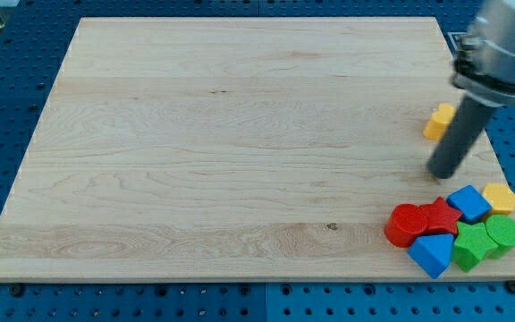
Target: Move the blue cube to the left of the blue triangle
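Fingers are absent on this rig: the arm ends in a plain rod, so nothing is clamped or released, and my tip [441, 174] rests on the wooden board [222, 143] near its right edge. A yellow block [438, 120], shape unclear, sits just behind the rod. The cluster occupies the board's bottom-right corner. In it, the blue cube [468, 203] lies below my tip and slightly to the view's right, close by. The blue triangle [431, 255] sits at the cluster's bottom-left. A red cylinder [405, 224] and a red star-like block [439, 216] crowd the space between them. Judgement: the cube must travel down-left around these reds.
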{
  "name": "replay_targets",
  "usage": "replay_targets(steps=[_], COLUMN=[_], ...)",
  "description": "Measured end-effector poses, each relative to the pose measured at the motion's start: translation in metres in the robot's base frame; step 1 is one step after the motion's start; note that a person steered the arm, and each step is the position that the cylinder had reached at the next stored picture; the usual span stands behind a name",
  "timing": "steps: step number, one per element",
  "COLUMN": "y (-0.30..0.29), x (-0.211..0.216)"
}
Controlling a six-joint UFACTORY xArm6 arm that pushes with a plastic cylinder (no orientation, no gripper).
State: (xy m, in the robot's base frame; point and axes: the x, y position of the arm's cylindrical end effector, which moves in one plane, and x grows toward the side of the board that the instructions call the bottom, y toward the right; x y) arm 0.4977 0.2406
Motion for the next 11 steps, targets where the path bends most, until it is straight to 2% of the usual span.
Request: replay_targets(steps=[1, 2, 3, 5, 6, 8, 11], y=[0.067, 0.105, 0.105, 0.099, 0.081, 0.023, -0.014], x=[0.0, 0.011, 0.015, 0.118, 0.12, 0.11, 0.02])
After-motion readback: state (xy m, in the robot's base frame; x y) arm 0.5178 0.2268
